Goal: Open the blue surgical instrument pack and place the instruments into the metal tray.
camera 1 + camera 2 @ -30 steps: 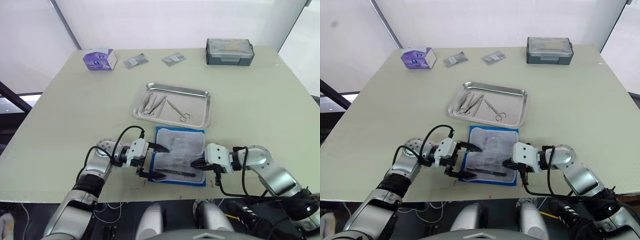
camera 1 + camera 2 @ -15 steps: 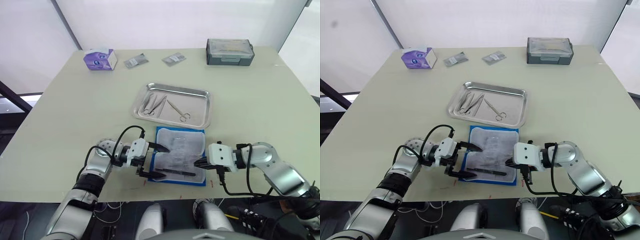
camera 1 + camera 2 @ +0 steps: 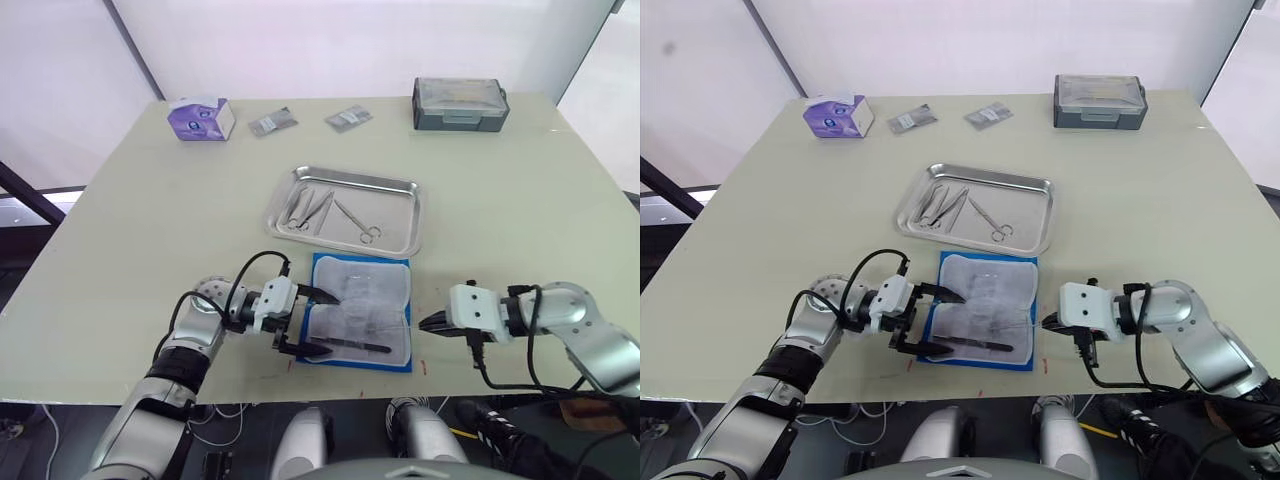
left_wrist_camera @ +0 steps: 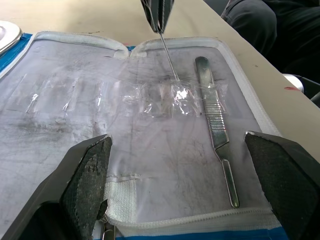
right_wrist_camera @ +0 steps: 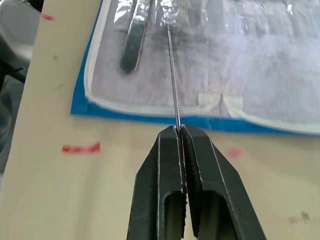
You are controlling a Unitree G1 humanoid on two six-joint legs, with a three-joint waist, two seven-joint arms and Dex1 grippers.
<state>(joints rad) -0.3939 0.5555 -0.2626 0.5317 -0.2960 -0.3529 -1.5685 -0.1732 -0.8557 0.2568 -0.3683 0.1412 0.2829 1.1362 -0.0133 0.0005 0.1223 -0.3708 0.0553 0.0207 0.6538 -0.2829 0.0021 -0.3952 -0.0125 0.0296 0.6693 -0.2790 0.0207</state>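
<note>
The blue surgical instrument pack [image 3: 372, 286] lies open on the table's near side, pale lining up. My left gripper [image 3: 306, 322] stands open over the pack's left edge, one finger further back and one nearer the front. A flat steel handle [image 4: 215, 125] lies in the lining near the front edge. To the right of the pack, my right gripper [image 5: 179, 131] is shut on a thin steel rod [image 5: 174, 75]. The rod's far tip still reaches under a clear loop of the lining. The metal tray [image 3: 395, 214] sits just behind the pack, holding scissors [image 3: 358, 222] and clamps [image 3: 305, 208].
A purple tissue box [image 3: 200, 118] stands at the far left and a dark grey lidded box [image 3: 459, 103] at the far right. Two small packets [image 3: 271, 122] [image 3: 347, 117] lie between them. Red marks [image 5: 80, 148] dot the table by the front edge.
My right gripper has drawn back to the right, off the pack, pulling the thin rod out with it. The left gripper has stayed put.
</note>
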